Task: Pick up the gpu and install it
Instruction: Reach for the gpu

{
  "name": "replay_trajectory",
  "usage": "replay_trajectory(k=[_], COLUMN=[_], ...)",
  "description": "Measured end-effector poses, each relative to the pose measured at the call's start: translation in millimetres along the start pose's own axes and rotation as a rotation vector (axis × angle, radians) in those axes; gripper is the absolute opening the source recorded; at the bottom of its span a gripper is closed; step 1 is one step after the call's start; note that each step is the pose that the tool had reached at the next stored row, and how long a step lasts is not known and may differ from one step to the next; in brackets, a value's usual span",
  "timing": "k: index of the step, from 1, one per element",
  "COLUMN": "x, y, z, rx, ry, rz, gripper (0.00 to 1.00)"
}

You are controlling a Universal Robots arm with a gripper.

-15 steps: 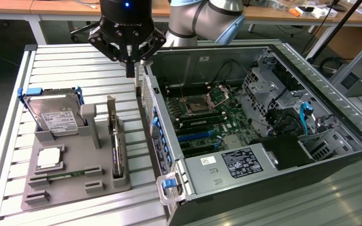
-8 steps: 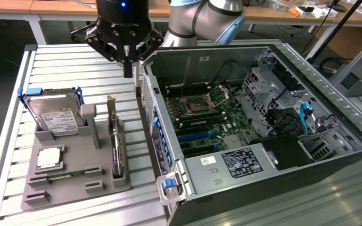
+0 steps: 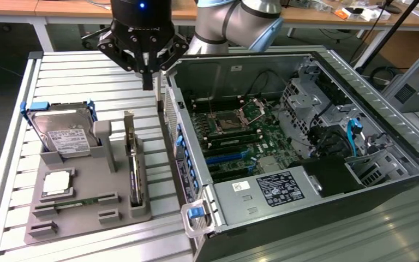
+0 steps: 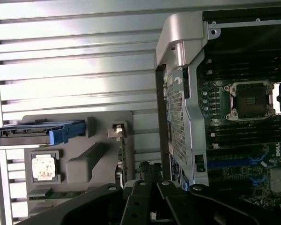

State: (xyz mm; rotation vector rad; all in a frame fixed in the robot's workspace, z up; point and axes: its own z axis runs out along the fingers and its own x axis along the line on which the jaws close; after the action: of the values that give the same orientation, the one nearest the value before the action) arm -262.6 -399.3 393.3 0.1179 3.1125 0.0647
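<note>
The jaws are pressing tight together, and they are holding nothing. The gripper (image 3: 148, 82) is hanging with its tips pointing down. It is hovering just outside the case (image 3: 217, 71), by the case's wall on the exterior view's left. It is floating over the table (image 3: 85, 71) and touching nothing.

The gpu (image 3: 131, 158) is standing on its thin edge in a gray tray (image 3: 85, 224). The tray is lying on the table just beside the case, on the exterior view's left of it. The gpu is sitting in the tray slot nearest the case. Its silver end is pointing toward the gripper. The gripper is hanging higher up, past that end, apart from the gpu.

More things are resting in the tray, farther from the case than the gpu. A drive (image 3: 64, 134) with a blue frame is leaning in its holder. A square chip (image 3: 57, 183) is lying flat. A thin green stick (image 3: 78, 203) is lying in a groove.

The case is lying on its side with its lid off. A green board (image 3: 250, 139) is showing inside it. A square socket (image 3: 228, 121) is sitting open on the board. A blue latch (image 3: 192, 213) is sticking out from the case's corner nearest the tray. The gray arm (image 3: 235, 22) is reaching in from behind the case.
</note>
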Motion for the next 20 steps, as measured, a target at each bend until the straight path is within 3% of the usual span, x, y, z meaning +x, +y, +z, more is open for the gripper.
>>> replay_trajectory(k=[12,15,20], x=[6.7,6.7,6.6], y=[-6.9,-14.4,-18.9], z=[-0.2,-0.2,-0.3], rx=[0.0,0.0,0.0003], ry=[0.0,0.0,0.0], rz=[0.0,0.0,0.0], gripper=[0.11,0.11,0.11])
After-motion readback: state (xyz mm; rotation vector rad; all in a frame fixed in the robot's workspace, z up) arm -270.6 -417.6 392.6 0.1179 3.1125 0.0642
